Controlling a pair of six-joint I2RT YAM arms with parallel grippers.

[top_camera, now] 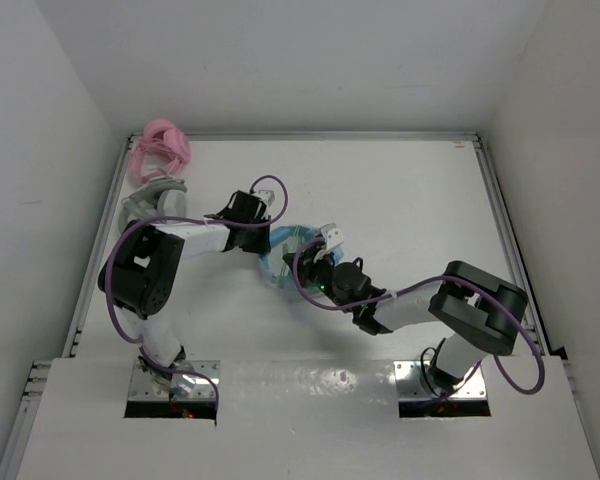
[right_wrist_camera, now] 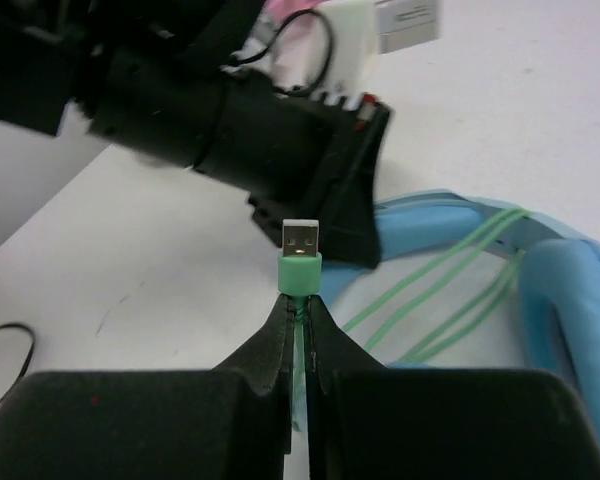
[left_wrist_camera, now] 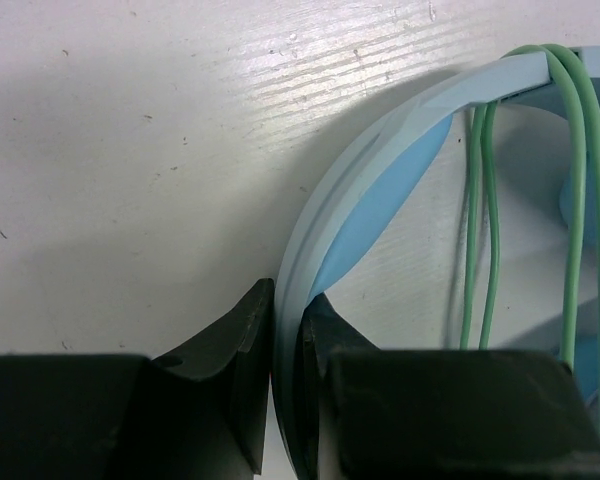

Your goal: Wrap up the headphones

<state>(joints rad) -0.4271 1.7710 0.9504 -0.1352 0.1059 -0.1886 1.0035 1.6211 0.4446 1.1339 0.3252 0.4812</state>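
While the left end effector clamps the headphones by their blue band, which arcs ahead of its tips over the tabletop, the right end effector pinches the green cable just behind its USB plug.

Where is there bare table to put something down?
Free: the table's far-right quarter, between the headphones and the right rail. Crowded: the centre around them, and the far-left corner with the pink headphones.
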